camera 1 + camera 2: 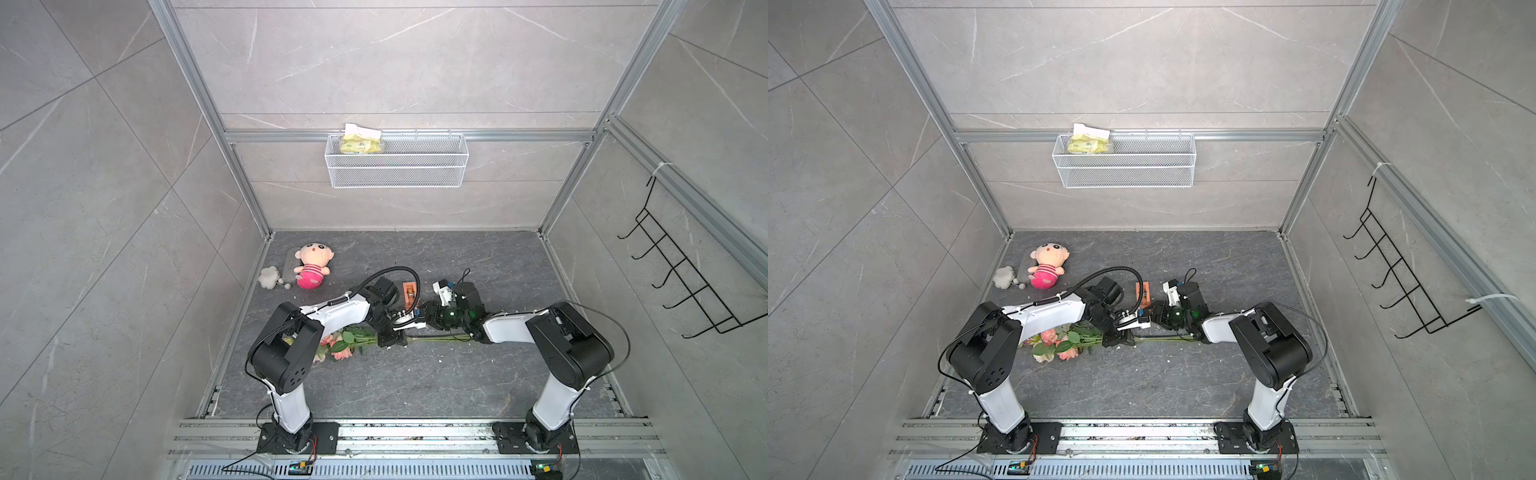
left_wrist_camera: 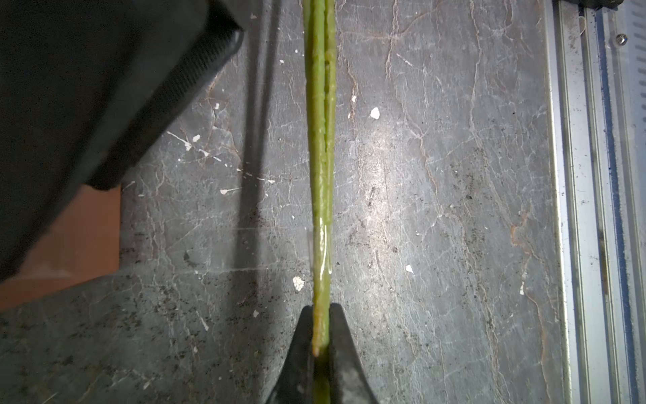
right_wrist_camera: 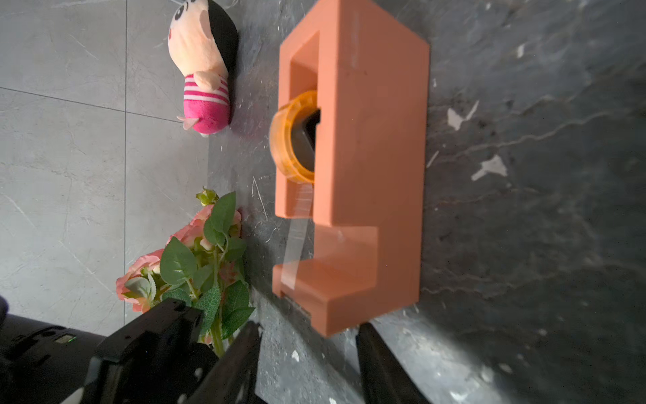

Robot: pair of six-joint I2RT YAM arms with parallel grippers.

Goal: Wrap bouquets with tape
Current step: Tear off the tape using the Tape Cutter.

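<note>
Jaws: left gripper [image 2: 321, 316] pinched shut on the thin green stems [image 2: 320, 140] of the pink-and-peach artificial bouquet [image 1: 340, 347], which lay on the dark slate tabletop [image 2: 454, 175]. Right gripper [image 3: 309, 328] stood apart, straddling the end of the orange block tape dispenser [image 3: 377, 140]. I judged the stems light and springy, the clear tape [image 3: 295, 241] flimsy and sticky; take its free strip.

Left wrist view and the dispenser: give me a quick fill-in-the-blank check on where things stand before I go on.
1. The left tool is shut on the green ____ of the bouquet.
2. The tape roll sits in an ____ dispenser.
3. The right tool, at the dispenser's cutter end, has its jaws ____.
4. A clear band of ____ already wraps the stems.

Missing words: stems; orange; open; tape.
</note>
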